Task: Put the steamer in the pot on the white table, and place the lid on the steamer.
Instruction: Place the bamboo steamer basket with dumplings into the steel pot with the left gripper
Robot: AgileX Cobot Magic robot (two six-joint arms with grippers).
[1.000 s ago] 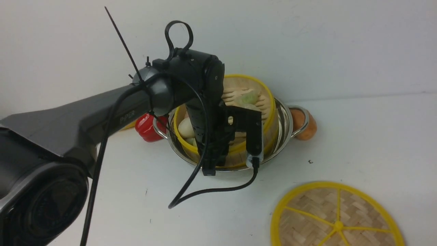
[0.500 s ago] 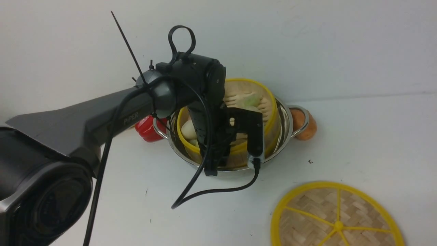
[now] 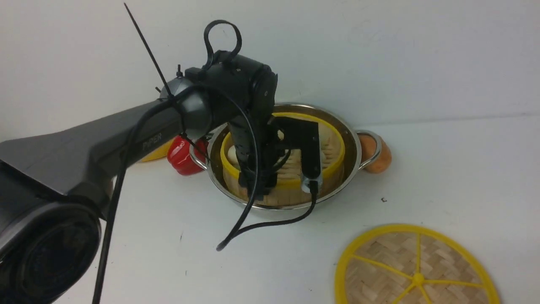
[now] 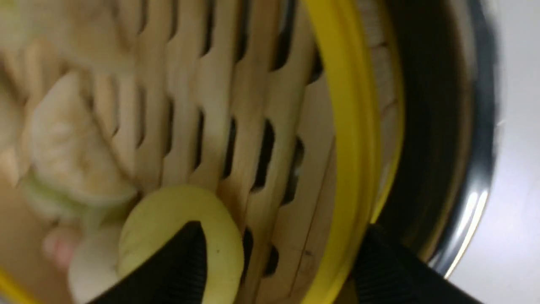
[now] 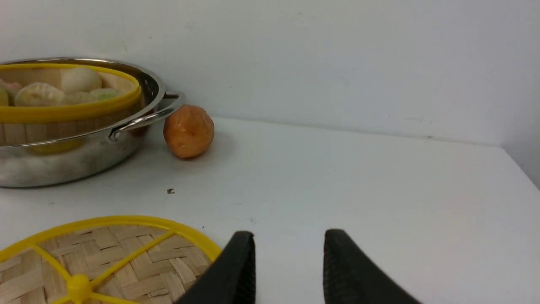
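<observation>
Steamer (image 4: 350, 126) rim sits ungripped between the wide-spread left jaws, while right jaws hang part-open, empty, near the lid (image 5: 126, 266).

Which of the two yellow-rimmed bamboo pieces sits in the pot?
The steamer, the deep slatted basket holding buns, sits inside the pot. The flat spoked lid lies on the white table.

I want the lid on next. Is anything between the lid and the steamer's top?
Yes: the left gripper hangs open over the steamer in the pot, fingers straddling its yellow rim. Nothing else visible lies between it and the lid.
</observation>
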